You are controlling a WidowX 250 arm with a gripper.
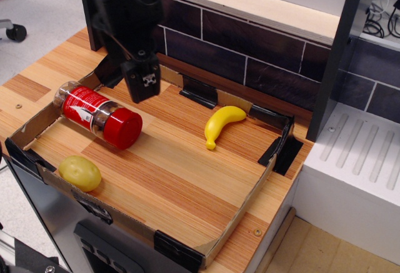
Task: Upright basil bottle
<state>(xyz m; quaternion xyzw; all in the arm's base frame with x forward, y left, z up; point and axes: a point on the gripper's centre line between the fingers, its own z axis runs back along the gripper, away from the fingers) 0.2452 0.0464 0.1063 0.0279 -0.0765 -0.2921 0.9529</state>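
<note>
Basil bottle (99, 116) lies on its side in the tray (240, 207), ungrasped; gripper (142, 80) hangs just above it, jaw state unreadable; uprighting not begun.

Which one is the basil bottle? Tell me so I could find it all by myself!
Look inside the shallow cardboard tray on the wooden counter and go to its left end. There, just below the black gripper, the basil bottle lies on its side. It is the only clear jar with a big red cap and red label; the banana and the round yellow-green fruit are plain fruit.
</note>
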